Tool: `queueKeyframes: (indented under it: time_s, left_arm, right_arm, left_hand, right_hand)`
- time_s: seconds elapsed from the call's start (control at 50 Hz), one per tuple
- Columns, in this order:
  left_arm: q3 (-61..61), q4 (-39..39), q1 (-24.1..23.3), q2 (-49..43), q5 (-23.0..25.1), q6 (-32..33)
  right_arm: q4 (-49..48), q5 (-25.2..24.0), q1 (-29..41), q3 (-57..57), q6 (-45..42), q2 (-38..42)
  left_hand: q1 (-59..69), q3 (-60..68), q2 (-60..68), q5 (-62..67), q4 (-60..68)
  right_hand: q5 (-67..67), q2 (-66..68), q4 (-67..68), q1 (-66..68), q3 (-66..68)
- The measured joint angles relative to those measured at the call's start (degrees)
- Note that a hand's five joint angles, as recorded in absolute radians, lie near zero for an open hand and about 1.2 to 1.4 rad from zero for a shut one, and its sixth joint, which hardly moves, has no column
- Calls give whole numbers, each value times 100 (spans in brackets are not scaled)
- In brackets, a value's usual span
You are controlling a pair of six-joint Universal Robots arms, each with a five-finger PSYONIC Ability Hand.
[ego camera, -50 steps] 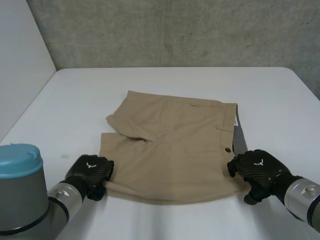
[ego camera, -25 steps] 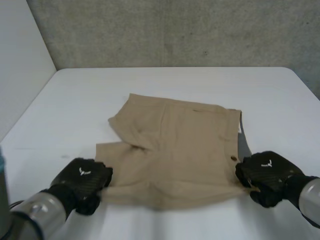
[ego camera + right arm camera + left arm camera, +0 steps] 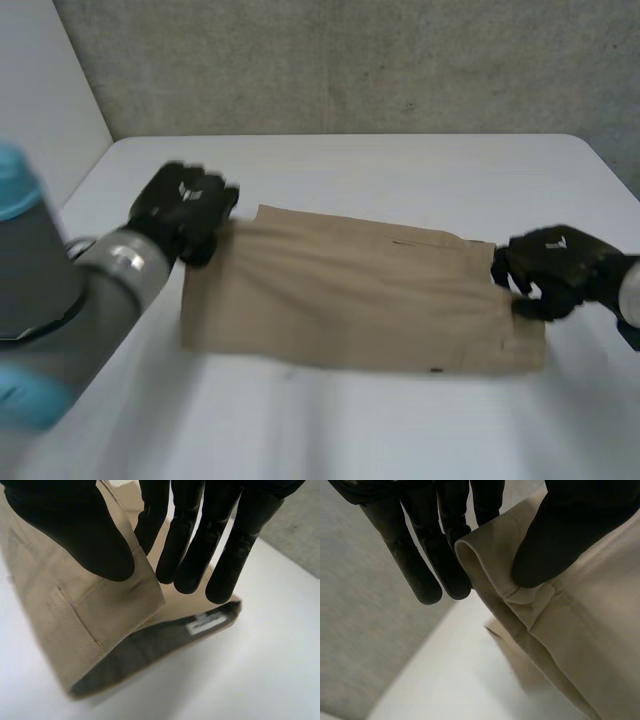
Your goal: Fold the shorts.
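Pinching the shorts point(image 3: 350, 300) at two corners, left hand point(image 3: 185, 210) and right hand point(image 3: 550, 272) are bringing the near edge across, with the fold still under way.

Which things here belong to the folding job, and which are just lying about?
In the job: shorts; left hand, pinching a leg-hem corner; right hand, pinching a waistband corner.
Not in the job: white table; grey wall.
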Motion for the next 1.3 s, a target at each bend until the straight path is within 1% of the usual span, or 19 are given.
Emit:
queueKeyframes:
  time_s: [0.08,0.2,0.28,0.3,0.38,0.58,0.62,0.64,0.66,0.68,0.7,0.74,0.76,0.8,0.9,1.08,1.18,1.28,1.3]
  left_arm:
    - [834,458,-31,-907,4,2]
    - [2441,718,-62,-2542,67,100]
    - [2791,788,-64,-2892,145,175]
    - [3564,1041,-59,-3653,399,357]
    - [4340,1328,-46,-4404,670,500]
    - [5328,1752,7,-5383,961,545]
    - [5332,2022,12,-5484,1012,530]
    - [5257,2206,12,-5499,1039,522]
    - [5257,2206,12,-5499,1039,522]
    - [5175,2361,12,-5491,1056,518]
    - [5043,2571,12,-5465,1075,513]
    - [4891,2785,12,-5423,1088,510]
    - [4734,2991,9,-5352,1095,507]
    - [4563,3183,6,-5254,1094,507]
    - [4226,3432,-1,-4977,1073,506]
    - [2902,3461,1,-3589,935,361]
    - [1681,3313,58,-2388,633,-428]
    - [797,2886,148,-1536,343,-1406]
    - [797,2886,148,-1536,343,-1406]
  right_arm:
    - [-391,138,258,-608,505,654]
    - [-957,803,815,-1642,1028,1736]
    - [-1134,1007,919,-1846,1102,1949]
    - [-1595,1449,1087,-2209,1234,2343]
    - [-2231,1961,1265,-2528,1365,2723]
    - [-3670,2799,1563,-2698,1389,3198]
    - [-3932,2939,1603,-2733,1339,3314]
    - [-4007,2998,1632,-2771,1295,3381]
    - [-4007,2998,1632,-2771,1295,3381]
    - [-4026,3020,1648,-2792,1271,3413]
    - [-4040,3055,1677,-2831,1224,3472]
    - [-4029,3079,1702,-2869,1186,3511]
    - [-4009,3091,1716,-2890,1169,3524]
    - [-3974,3097,1726,-2905,1162,3515]
    - [-3919,3096,1707,-2866,1197,3285]
    - [-3641,2992,1640,-2171,1592,1714]
    - [-2926,2712,1534,-1539,1963,985]
    - [-2245,2356,1215,-920,2369,719]
    - [-2245,2356,1215,-920,2369,719]
  left_hand:
    - [0,0,0,0,0]
    - [0,15,11,0,0]
    - [0,18,13,0,0]
    - [0,19,16,0,1]
    - [0,19,16,0,1]
    - [17,19,17,0,1]
    - [15,-4,-24,-14,-22]
    - [-273,-447,-463,-354,-480]
    - [-273,-447,-463,-354,-480]
    - [-1742,-1904,-1941,-1798,-1953]
    - [-3261,-3263,-3313,-3164,-3342]
    - [-3500,-3533,-3588,-3435,-3617]
    - [-4532,-4787,-4845,-4587,-4822]
    - [-5110,-5512,-5557,-5321,-5583]
    - [-5121,-5585,-5649,-5383,-5663]
    - [-5121,-5595,-5675,-5382,-5671]
    - [-5121,-5595,-5674,-5382,-5671]
    - [-5121,-5595,-5670,-5382,-5671]
    - [-5121,-5595,-5670,-5382,-5671]
  right_hand:
    - [53,0,0,0,0]
    - [87,0,0,82,0]
    - [94,0,0,82,0]
    - [95,0,2,82,0]
    - [95,0,2,82,0]
    - [95,0,2,82,0]
    - [-619,-768,-828,-281,-819]
    - [-2024,-2255,-2299,-1632,-2286]
    - [-2024,-2255,-2299,-1632,-2286]
    - [-2681,-3045,-2965,-2285,-2950]
    - [-4125,-4361,-4383,-3395,-4369]
    - [-4625,-4825,-4874,-3756,-4864]
    - [-5148,-5310,-5394,-4034,-5416]
    - [-5262,-5487,-5511,-4099,-5623]
    - [-5264,-5493,-5511,-4099,-5625]
    - [-5270,-5493,-5511,-4099,-5625]
    - [-5270,-5493,-5511,-4099,-5625]
    - [-5248,-5411,-5483,-4076,-5515]
    - [-5248,-5411,-5483,-4076,-5515]
